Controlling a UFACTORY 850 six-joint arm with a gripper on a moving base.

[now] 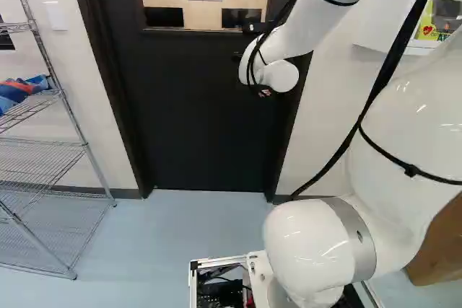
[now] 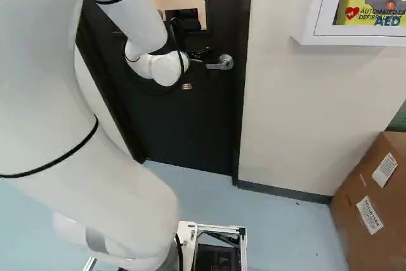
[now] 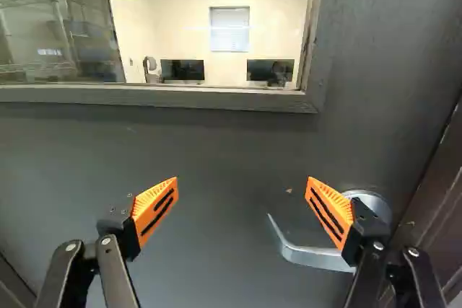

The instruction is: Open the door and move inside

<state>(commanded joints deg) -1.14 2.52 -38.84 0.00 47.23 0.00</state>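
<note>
The dark door (image 1: pixel 195 120) stands closed in its frame, with a window in its upper part. Beside the door's edge in the right base view is a silver lever handle (image 2: pixel 222 63), and my gripper (image 2: pixel 200 54) is just left of it. In the wrist view the gripper (image 3: pixel 242 184) is open, its two orange-padded fingers wide apart with nothing gripped. One finger overlaps the handle (image 3: pixel 317 257) and hides part of it; the lever's free end shows between the fingers, farther ahead. Whether that finger touches the handle I cannot tell.
A wire shelf rack (image 1: pixel 50 142) stands left of the door. Right of the door, a defibrillator cabinet (image 2: pixel 323 30) hangs on the wall, and a cardboard box (image 2: pixel 374 207) stands on the floor. Blue-grey floor (image 1: pixel 195 214) lies before the door.
</note>
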